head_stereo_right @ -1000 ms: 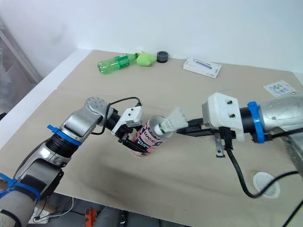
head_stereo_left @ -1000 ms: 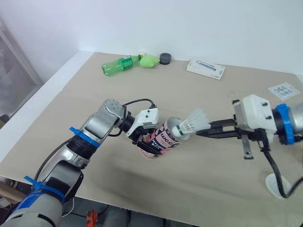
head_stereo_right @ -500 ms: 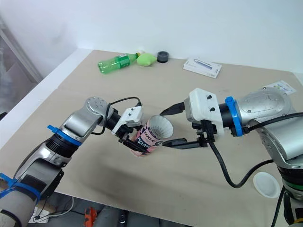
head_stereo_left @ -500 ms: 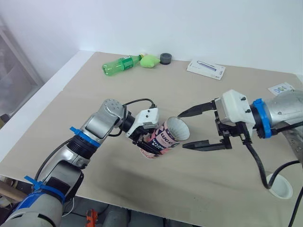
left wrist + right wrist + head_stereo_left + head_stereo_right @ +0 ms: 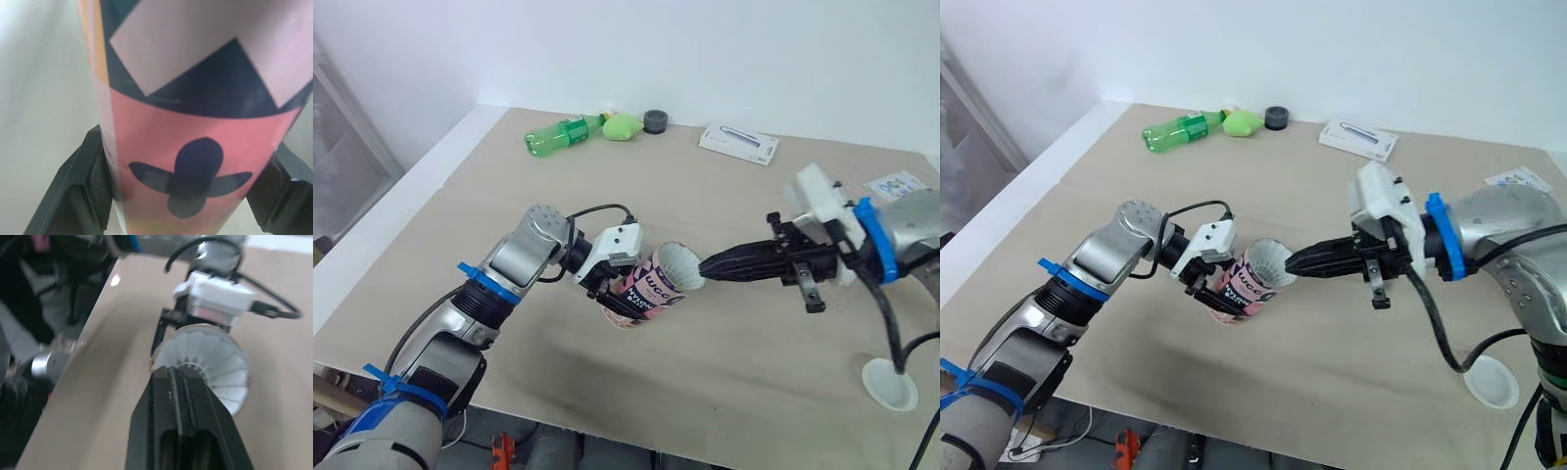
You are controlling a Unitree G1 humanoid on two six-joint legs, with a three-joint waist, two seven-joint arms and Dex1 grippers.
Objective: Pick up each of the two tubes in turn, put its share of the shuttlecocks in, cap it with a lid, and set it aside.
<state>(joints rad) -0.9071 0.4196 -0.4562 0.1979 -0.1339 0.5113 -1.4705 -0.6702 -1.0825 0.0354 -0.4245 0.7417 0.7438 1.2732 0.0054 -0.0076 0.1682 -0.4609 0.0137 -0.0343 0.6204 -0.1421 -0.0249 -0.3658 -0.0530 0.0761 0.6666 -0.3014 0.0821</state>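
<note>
**Right fingertips at the tube mouth, shuttlecock seated**

At the right gripper (image 5: 707,266): both black fingers pressed flat together, nothing pinched between them. Tips set against the rim of the white feather skirt of a shuttlecock (image 5: 683,267). Confirmed from the right wrist, with the fingers (image 5: 172,396) closed into one wedge and the skirt fanned out just beyond.

At the shuttlecock: seated skirt-outward in the open mouth of the tube (image 5: 651,287), feathers showing at the rim.

At the tube: pink and navy print, tilted, mouth turned toward the right arm. Held near the front middle of the table (image 5: 509,206). Cannot tell whether its lower end touches the surface.

At the left gripper (image 5: 610,297): clamped on the tube's lower half, one pad (image 5: 95,183) on each side of it.

Farther out: white lid (image 5: 889,384) lying flat at the near right edge, well apart from the tube. Along the far edge, a green bottle (image 5: 563,134) on its side, a small green lump (image 5: 623,125) just beside its cap, a black round piece (image 5: 654,120) next to that, and a white box (image 5: 738,143). At the far right, a printed card (image 5: 899,186).
</note>
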